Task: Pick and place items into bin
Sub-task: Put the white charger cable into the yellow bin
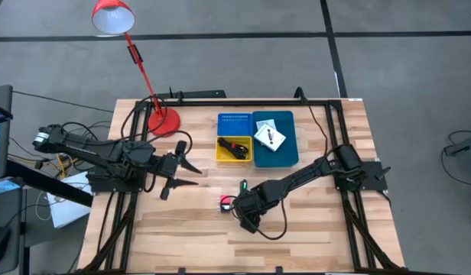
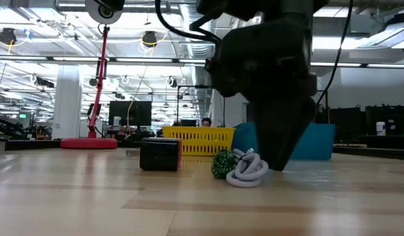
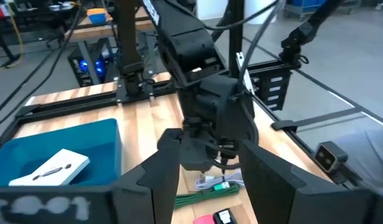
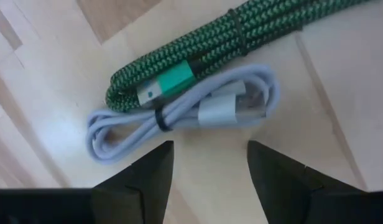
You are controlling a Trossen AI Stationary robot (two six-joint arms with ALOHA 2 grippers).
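Right wrist view shows the right gripper [image 4: 210, 163] with fingers apart, hovering just above a bundled white cable [image 4: 179, 118] that touches a green braided cable [image 4: 241, 37] on the desk [image 4: 48, 74]. Across the desk at nine o'clock, the left gripper [image 1: 188, 173] waits, fingers spread, while the blue bin [image 1: 287, 150] at twelve o'clock holds a white packet [image 1: 270, 136].

Bin [image 1: 285, 153] sits at the table's [image 1: 182, 237] far middle, a packet [image 1: 269, 136] inside it. Basket [image 1: 234, 158] touches its left side, cables [image 1: 234, 147] in it. Lamp [image 1: 160, 120] stands far left. Nearer, mid-table, a coiled cable [image 4: 204, 62] lies beside another cable [image 4: 179, 118], small block [image 1: 225, 202] just left.
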